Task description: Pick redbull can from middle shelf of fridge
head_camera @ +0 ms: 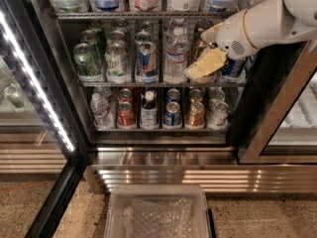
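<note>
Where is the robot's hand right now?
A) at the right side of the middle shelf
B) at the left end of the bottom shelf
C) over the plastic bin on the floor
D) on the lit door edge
A: the hand is at the right side of the middle shelf, right of the water bottle; the Red Bull can stands further left.

The one camera faces the open fridge (163, 157) head-on from close by and somewhat above. It tilts downward, so the top tier is cropped and the floor (257, 217) fills the lower edge. The gripper (204, 65) sits upper right, at the right end of the middle shelf (124, 84).
</note>
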Tool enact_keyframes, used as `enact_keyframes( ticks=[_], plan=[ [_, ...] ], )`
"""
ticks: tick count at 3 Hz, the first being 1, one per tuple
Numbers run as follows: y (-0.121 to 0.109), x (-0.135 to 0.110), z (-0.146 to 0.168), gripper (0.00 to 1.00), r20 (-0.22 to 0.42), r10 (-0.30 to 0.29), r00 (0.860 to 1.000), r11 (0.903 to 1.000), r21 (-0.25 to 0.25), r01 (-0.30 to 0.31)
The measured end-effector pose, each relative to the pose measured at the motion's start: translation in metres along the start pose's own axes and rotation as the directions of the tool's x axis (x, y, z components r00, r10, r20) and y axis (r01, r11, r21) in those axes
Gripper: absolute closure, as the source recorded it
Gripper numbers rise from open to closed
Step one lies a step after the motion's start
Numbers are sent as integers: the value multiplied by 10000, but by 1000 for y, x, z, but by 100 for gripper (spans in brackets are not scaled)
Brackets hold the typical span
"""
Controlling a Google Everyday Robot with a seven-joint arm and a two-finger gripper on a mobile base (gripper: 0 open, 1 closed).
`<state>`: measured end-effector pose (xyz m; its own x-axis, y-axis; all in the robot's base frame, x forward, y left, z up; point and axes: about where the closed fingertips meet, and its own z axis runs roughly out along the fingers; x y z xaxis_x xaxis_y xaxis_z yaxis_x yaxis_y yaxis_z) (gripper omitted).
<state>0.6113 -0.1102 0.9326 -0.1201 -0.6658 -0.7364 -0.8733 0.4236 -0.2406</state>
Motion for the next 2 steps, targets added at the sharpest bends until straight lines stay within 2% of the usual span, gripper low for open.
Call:
enact_keyframes(
  ticks=[1, 2],
  plan=[
    [26, 1, -6, 17, -418, -457, 9981, 9989, -73, 454],
    [57, 12, -4, 20, -718, -385, 9967, 9991, -194, 372]
  ],
)
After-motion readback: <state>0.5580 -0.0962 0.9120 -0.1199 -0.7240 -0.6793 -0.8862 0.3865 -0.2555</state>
